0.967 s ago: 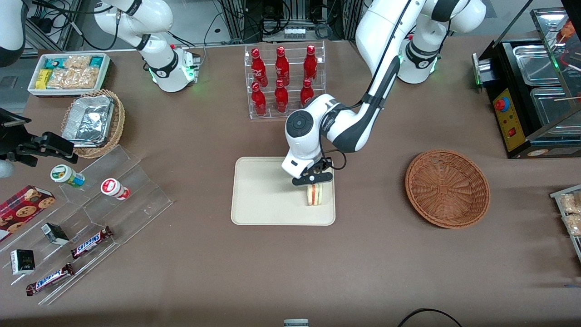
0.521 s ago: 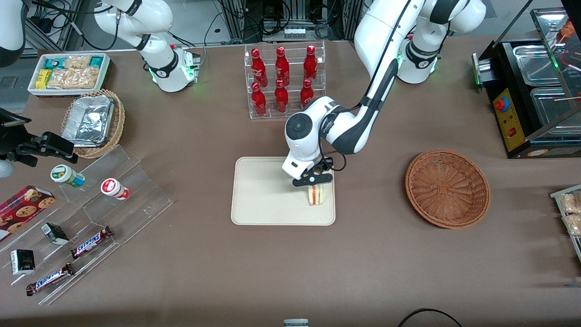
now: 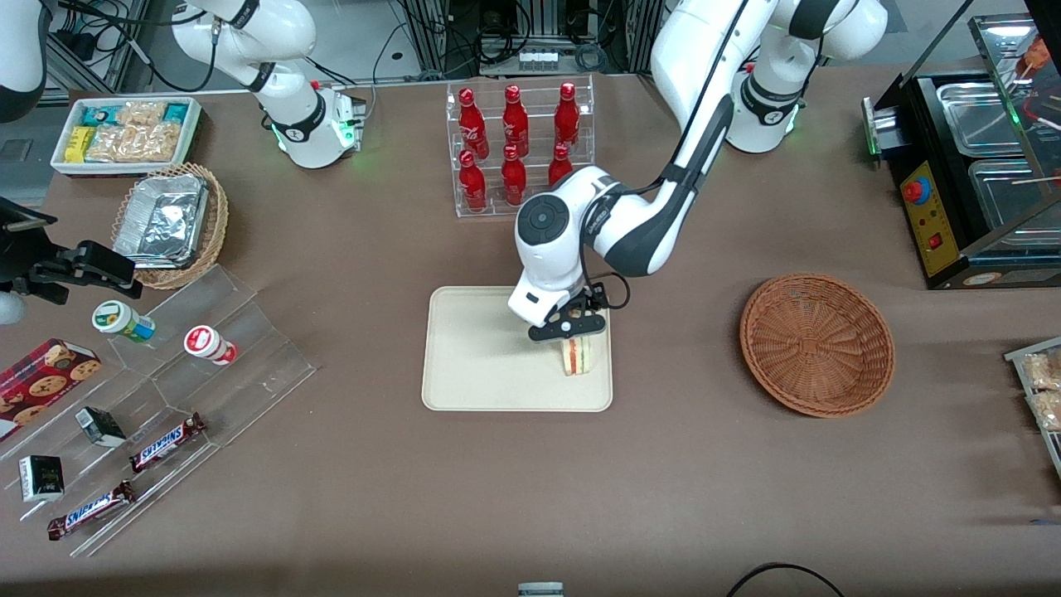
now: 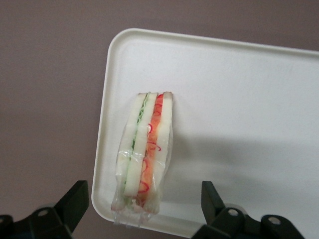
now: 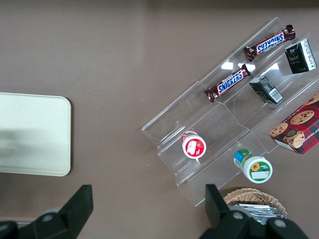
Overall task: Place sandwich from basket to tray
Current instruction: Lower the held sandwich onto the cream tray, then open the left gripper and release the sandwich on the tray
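Note:
The sandwich [image 3: 578, 356] stands on edge on the cream tray [image 3: 481, 365], close to the tray's end nearest the basket. In the left wrist view the wrapped sandwich [image 4: 144, 149] shows white bread with green and red filling, resting on the tray [image 4: 239, 109] near its rim. My left gripper [image 3: 569, 327] is just above the sandwich, open, its fingers [image 4: 75, 201] spread wide and clear of both sides of it. The reddish-brown wicker basket [image 3: 816, 344] sits toward the working arm's end of the table and holds nothing.
A clear rack of red bottles [image 3: 518, 145] stands farther from the front camera than the tray. A clear stepped shelf [image 3: 199, 348] with snacks and candy bars, a tan basket with a foil container [image 3: 170, 224] and a white snack bin [image 3: 124, 133] lie toward the parked arm's end.
My left gripper has risen slightly off the sandwich and drifted a little away from the front camera. The sandwich stays put on the tray.

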